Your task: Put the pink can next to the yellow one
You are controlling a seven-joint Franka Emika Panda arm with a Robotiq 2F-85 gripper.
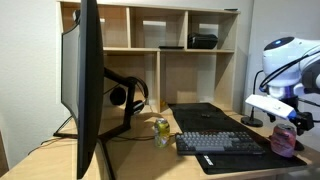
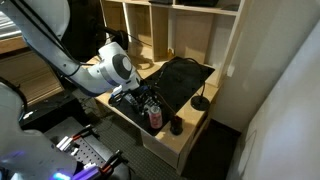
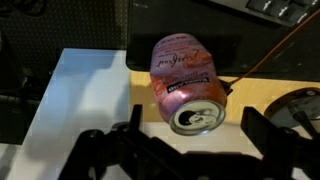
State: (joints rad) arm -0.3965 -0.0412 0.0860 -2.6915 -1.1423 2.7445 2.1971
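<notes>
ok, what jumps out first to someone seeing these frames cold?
The pink can fills the wrist view, standing on the desk with the open gripper just above it, not touching. In an exterior view a big monitor seen edge-on dominates the left. The yellow-green can stands near its base, across the keyboard from the pink one.
</notes>
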